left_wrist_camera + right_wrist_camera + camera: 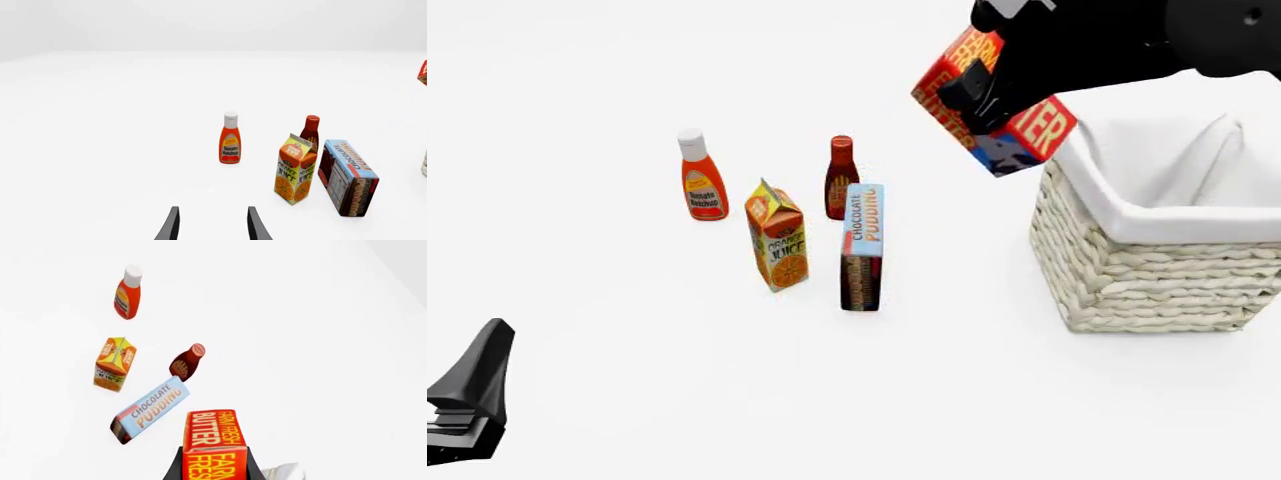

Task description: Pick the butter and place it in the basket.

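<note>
A plain white table [627, 380] is seen in all views, unmarked and without visible edges; in the left wrist view it is met by a pale, featureless backdrop.

At the far left of the front view, the left gripper [474, 385] is seen low at the frame's corner, partly cut off. In its own wrist view, two dark fingertips [172, 225] are shown parted with bare table between them — nothing is held.

Further right, a tomato ketchup bottle [702, 176] is standing upright. An orange juice carton [778, 236] is placed nearer the camera, and just beside it a chocolate pudding box [862, 245] is lying on its long, narrow side. A dark red sauce bottle [841, 176] is set behind the pudding box; its label cannot be read.

Further right again, the butter [1030, 132] is held aloft, tilted, in the right gripper [974, 95], just left of the basket's far-left corner and above rim height. The jaws are closed on the box's sides, as confirmed in the right wrist view, where the dark fingers [175, 467] are seen flanking the carton. Much of the box is covered by the black arm in the front view — only parts of the lettering are legible.

At the right, the wicker basket [1121, 280] is cut off by the frame edge; its white cloth lining [1154, 170] is visible, its floor is not.
</note>
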Robot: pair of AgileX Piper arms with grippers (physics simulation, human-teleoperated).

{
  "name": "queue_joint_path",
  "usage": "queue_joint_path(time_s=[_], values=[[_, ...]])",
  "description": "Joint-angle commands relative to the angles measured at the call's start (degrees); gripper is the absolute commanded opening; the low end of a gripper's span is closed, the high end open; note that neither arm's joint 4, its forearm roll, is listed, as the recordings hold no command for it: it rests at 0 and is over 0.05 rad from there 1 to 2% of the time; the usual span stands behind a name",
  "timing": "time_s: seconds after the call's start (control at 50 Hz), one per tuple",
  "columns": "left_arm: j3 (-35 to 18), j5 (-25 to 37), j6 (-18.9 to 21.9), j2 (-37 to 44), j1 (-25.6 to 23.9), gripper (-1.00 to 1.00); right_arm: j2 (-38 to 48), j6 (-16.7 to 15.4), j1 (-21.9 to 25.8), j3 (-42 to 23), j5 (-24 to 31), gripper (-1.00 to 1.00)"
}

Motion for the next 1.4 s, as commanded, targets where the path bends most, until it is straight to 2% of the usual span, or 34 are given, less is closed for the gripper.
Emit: queue_joint_path(time_s=[0.02,0.78,0.8,0.92,1.24,1.4], values=[[0.00,0.00,0.00,0.00,0.00,1.00,-1.97,2.76,-1.52,-0.03,-0.94,-1.00],[0.00,0.00,0.00,0.00,0.00,1.00,-6.10,7.66,-6.41,1.43,-2.16,-1.00],[0.00,0.00,0.00,0.00,0.00,1.00,-6.51,8.62,-6.59,1.49,-2.15,-1.00],[0.00,0.00,0.00,0.00,0.00,1.00,-7.74,9.81,-7.77,1.74,-2.70,-1.00],[0.00,0.00,0.00,0.00,0.00,1.00,-9.53,12.16,-10.47,3.31,-4.45,-1.00],[0.00,0.00,0.00,0.00,0.00,1.00,-10.64,14.76,-10.68,3.89,-5.51,-1.00]])
